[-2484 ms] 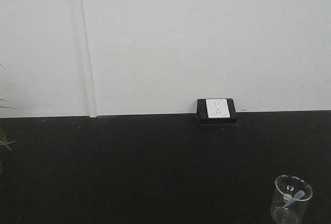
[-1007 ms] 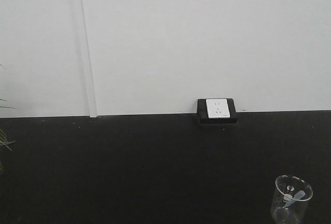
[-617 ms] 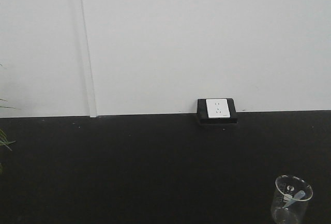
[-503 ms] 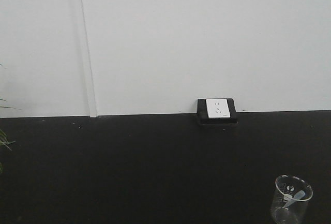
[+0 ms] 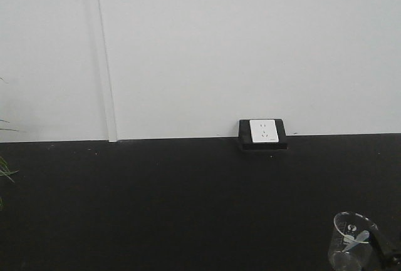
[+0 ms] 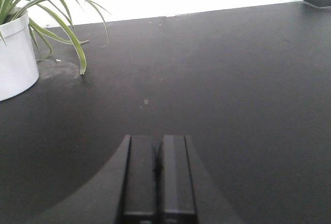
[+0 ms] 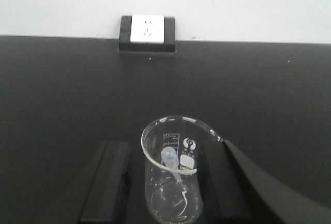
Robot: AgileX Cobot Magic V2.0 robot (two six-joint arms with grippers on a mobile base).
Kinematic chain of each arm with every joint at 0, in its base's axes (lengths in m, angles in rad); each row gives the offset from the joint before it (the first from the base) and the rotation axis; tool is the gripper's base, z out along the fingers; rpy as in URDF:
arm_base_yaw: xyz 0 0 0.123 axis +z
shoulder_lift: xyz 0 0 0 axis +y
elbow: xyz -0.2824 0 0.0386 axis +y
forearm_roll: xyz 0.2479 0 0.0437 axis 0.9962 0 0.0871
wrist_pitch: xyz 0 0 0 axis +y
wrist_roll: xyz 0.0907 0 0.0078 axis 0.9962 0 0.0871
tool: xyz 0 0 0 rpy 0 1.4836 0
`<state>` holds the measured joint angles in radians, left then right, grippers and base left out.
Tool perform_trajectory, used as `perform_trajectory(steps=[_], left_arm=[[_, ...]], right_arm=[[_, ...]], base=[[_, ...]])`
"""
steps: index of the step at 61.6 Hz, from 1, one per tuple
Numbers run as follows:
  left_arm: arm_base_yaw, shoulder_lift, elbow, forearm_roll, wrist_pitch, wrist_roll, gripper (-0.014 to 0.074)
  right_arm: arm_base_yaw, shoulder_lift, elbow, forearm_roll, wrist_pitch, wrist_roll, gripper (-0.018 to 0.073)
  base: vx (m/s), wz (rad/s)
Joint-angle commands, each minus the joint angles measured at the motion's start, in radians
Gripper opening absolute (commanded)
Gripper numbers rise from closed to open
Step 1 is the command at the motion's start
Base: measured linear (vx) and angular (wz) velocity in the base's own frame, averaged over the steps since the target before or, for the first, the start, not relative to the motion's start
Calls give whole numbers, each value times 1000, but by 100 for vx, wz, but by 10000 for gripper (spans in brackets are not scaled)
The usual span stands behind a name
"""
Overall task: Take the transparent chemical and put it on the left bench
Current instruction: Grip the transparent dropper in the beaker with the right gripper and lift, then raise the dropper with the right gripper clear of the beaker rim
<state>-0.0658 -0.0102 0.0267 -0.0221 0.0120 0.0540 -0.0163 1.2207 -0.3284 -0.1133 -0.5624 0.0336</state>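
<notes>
The transparent chemical [image 7: 173, 182] is a clear glass beaker with a pour spout and a small white piece inside. It stands upright on a black bench with a wall socket, at the bottom right of the front view [image 5: 354, 240]. My right gripper [image 7: 168, 147] is open, one finger on each side of the beaker, with a narrow gap showing on the left side. One of its fingers [image 5: 383, 251] shows just right of the glass in the front view. My left gripper [image 6: 156, 139] is shut on nothing, low over bare benchtop. The left bench is out of view.
A white wall socket in a black housing [image 5: 263, 132] sits against the white wall behind the black benchtop [image 5: 188, 202]. A potted plant in a white pot [image 6: 15, 53] stands at the far left, its leaves [image 5: 5, 171] reaching into the front view.
A dark finger of my right gripper has come into the front view at the bottom right, beside the beaker. The beaker has stayed where it was.
</notes>
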Motion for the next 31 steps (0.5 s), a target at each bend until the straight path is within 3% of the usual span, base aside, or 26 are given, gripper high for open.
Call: perform_trajectory(steps=[1,16,31], left_arm=[[-2,-19,16,-1,-78,-8,-3],[-2,-19,16,-1,-78,-8,-3],[-2,-19,16,-1,-78,-8,-3]], right_arm=[[-4,30,-33,-31,-143,4,386],[-4,184,-33,-45,-296,-9,386],[-4,302,-33,0,-483,-98,386]], base=[[0,0],[0,0],[0,0]])
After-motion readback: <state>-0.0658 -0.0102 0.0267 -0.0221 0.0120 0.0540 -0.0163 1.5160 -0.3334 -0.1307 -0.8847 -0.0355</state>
